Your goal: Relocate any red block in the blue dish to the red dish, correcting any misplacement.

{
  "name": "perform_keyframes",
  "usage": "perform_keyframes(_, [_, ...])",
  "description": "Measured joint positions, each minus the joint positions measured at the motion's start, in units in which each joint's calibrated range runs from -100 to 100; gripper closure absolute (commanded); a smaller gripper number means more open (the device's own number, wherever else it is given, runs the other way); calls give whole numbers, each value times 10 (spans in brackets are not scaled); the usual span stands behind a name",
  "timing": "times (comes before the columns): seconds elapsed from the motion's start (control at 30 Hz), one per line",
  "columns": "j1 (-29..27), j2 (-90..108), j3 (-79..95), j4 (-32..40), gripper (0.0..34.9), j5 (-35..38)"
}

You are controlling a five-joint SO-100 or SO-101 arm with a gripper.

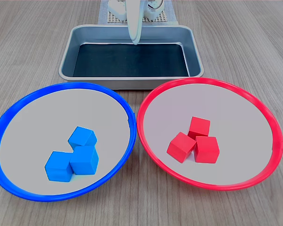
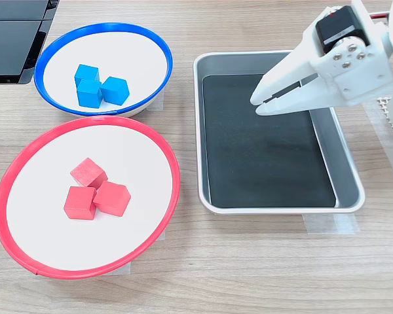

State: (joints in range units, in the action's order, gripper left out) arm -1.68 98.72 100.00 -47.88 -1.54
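Three red blocks (image 1: 194,141) (image 2: 92,190) lie bunched together inside the red dish (image 1: 151,101) (image 2: 26,147), seen in both exterior views. The blue dish (image 1: 19,106) (image 2: 65,36) holds three blue cubes (image 1: 75,157) (image 2: 95,88) and no red block. My white gripper (image 1: 136,41) (image 2: 257,104) hangs above the steel tray, well away from both dishes. Its jaws are closed together with nothing between them.
A rectangular steel tray (image 1: 68,49) (image 2: 344,154) with a dark bottom stands behind the dishes in the first exterior view. A black device (image 2: 13,39) sits at the upper left corner of the second exterior view. The arm's base (image 1: 132,12) is beyond the tray.
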Motion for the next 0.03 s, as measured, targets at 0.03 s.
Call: perform_keyframes(0.03, [0, 0, 0, 0, 346, 0])
